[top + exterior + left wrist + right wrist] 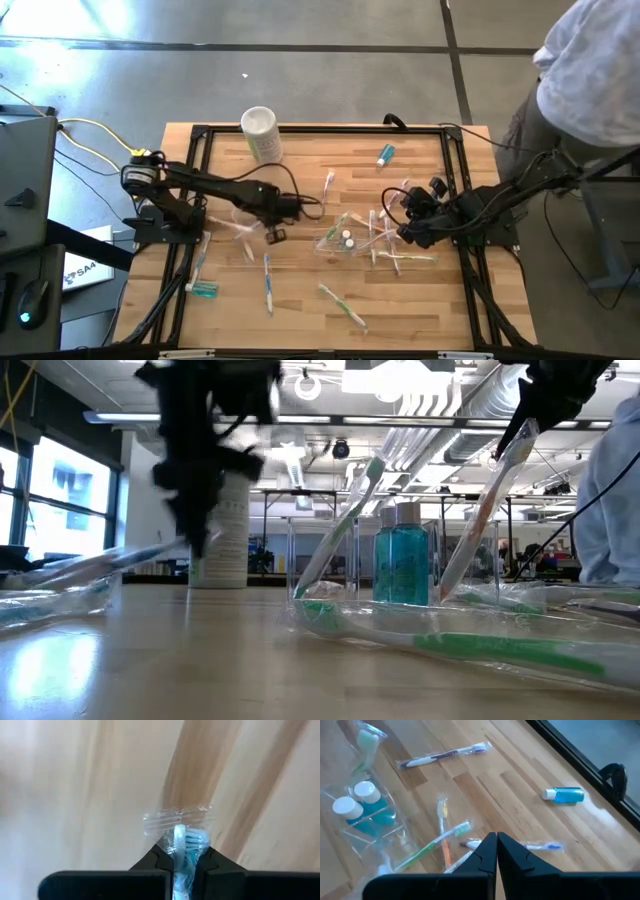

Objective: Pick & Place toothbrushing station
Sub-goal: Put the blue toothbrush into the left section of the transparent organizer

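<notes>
Left tool (186,862), left of centre on the worktop (300,310), pinches a wrapped blue toothbrush (181,842): your grasp step. Next, lift it toward the clear cup (340,243). Right tool (497,851) waits closed, empty.

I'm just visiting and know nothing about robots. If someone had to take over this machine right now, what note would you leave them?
Left gripper: shut on a wrapped blue toothbrush, mid-table.
Right gripper: shut, beside the clear holder; whether it holds a brush is unclear.
Clear holder: mid-table, with two teal bottles and a green toothbrush inside.
Loose on the wooden table: several wrapped brushes around the holder and a teal tube near the far edge. White cylinder stands at the far edge.
Left to do: place the held brush, then gather the rest.
</notes>
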{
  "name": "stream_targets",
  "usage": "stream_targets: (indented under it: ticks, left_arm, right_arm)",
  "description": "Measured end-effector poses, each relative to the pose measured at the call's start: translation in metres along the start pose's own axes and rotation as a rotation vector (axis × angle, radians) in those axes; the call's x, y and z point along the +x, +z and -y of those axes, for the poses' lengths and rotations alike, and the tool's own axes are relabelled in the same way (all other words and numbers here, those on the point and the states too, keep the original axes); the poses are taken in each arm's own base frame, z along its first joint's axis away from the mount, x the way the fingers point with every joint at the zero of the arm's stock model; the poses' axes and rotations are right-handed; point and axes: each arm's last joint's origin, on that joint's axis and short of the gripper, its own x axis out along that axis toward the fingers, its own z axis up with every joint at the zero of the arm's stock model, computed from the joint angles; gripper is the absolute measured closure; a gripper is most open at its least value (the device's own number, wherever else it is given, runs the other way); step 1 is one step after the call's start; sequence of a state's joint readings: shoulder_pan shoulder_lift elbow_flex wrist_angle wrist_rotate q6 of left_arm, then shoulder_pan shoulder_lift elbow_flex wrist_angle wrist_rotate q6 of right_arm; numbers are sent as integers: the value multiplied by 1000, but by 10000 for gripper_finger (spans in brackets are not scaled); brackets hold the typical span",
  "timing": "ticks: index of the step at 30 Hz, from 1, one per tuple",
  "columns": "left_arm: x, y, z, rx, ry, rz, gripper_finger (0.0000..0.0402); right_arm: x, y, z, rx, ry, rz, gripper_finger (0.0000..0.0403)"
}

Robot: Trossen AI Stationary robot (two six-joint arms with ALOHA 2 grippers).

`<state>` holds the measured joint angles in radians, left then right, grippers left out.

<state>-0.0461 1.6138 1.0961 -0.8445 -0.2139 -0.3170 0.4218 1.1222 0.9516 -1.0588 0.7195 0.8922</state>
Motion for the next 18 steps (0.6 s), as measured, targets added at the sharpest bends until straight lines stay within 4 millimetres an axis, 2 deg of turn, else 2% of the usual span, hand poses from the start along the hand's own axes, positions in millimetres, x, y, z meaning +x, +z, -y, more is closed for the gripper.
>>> stream_targets:
  ticks: [4, 9, 12, 14, 18]
  left_arm:
    - [-37, 35, 0, 62, 59, 217, 390]
    - [-86, 65, 5, 110, 56, 491, 391]
    - [-106, 71, 8, 103, 27, 618, 391]
    - [-120, 76, 11, 36, -19, 738, 391]
    - [-137, 71, 12, -23, -22, 831, 391]
  right_arm:
    - [-2, -1, -2, -14, 7, 10, 399]
    - [-6, -5, -5, -38, 29, 16, 398]
    - [-9, -7, -7, -52, 43, 19, 399]
    - [-10, -9, -8, -61, 48, 26, 399]
    - [-15, -12, -11, -79, 50, 63, 399]
